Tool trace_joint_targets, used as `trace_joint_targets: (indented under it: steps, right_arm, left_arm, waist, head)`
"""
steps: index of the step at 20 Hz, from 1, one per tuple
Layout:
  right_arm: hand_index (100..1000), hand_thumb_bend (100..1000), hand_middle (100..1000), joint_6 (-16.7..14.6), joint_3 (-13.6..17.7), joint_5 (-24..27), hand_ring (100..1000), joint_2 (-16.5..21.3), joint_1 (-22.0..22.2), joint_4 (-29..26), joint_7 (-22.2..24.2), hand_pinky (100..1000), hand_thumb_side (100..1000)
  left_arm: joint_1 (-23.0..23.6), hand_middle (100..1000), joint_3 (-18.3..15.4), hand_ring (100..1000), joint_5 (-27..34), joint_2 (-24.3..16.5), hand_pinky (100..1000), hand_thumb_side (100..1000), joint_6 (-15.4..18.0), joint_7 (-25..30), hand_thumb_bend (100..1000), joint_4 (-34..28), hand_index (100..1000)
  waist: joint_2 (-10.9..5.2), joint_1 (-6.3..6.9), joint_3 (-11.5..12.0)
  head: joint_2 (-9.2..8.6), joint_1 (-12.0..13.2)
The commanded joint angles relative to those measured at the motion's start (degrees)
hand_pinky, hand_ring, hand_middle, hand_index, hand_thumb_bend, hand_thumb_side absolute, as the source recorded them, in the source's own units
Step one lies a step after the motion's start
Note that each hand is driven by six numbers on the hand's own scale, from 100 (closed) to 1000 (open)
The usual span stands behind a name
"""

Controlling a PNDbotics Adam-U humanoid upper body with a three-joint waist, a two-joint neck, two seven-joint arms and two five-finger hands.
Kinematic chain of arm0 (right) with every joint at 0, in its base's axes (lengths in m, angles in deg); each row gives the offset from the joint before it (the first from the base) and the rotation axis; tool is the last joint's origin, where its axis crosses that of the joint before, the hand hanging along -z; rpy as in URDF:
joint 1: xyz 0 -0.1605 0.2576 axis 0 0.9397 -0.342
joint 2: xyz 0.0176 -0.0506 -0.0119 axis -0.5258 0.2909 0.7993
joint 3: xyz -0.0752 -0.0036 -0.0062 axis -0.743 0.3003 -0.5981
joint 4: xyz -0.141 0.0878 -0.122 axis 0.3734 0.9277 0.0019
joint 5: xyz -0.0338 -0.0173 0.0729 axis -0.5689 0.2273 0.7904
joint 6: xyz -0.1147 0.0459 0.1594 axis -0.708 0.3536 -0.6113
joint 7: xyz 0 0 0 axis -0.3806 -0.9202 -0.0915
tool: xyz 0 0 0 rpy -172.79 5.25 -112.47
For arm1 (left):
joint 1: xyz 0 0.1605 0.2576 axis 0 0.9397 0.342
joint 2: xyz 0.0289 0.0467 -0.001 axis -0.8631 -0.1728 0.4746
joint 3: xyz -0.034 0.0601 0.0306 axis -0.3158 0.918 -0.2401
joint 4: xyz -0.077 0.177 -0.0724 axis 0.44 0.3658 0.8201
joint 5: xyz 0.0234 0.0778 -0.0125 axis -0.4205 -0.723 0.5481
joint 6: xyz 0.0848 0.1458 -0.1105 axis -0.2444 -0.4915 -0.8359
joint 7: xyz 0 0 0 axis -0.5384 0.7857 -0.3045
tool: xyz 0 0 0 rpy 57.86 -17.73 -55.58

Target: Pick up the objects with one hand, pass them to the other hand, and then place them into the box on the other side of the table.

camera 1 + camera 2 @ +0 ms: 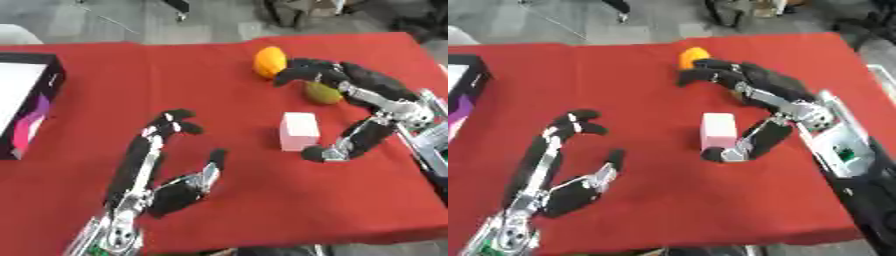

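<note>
1. Right hand [372, 102] is over the far right of the worktop [262, 200]; we see its fingers [302, 72] spread and reaching over the fruit, thumb [337, 150] curled down beside the white block. Nothing is gripped as far as we can see.
2. We see the fingertips just at the orange fruit [269, 61]; whether they touch it we cannot tell.
3. Yellow-green fruit [322, 94] sits under the fingers, partly covered by them in the left eye view and hidden in the right eye view.
4. White block [299, 131] stands upright on the red cloth, between the thumb and the fingers, just beside the thumb tip. Contact we cannot confirm.
5. Left hand [171, 192] is over the near left of the worktop, palm up, fingers [171, 125] extended with slightly bent tips, thumb [214, 160] raised. We see it holding nothing.
6. Box [31, 100] sits at the left edge of the worktop, dark walls, white inside with a purple and pink print on the side. It is well apart from both hands and from all three objects.
7. Orange fruit, yellow-green fruit and white block are all on the worktop, grouped on the right side.
</note>
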Motion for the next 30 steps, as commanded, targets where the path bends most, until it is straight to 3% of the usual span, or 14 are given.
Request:
trace_joint_targets:
  steps: [1,30]
  right_arm:
    - [1000,446,830,-0.9,0.2,1.0,894,1.8,-0.7,-1.5,2.1,994,403]
    - [1000,446,827,-0.2,0.7,2.6,894,2.3,-1.4,-1.4,3.4,991,397]
  left_arm:
    - [-0.3,803,-0.1,894,0.4,-0.1,928,567,0.4,-0.1,334,-0.7,692]
    - [-0.3,802,-0.2,895,0.8,-0.1,929,570,0.4,-0.3,325,-0.7,691]
  waist:
    - [-0.95,-0.14,0.0]
    - [-1.13,-0.18,0.0]
  head:
    - [-0.22,-0.2]
    - [-0.27,-0.2]
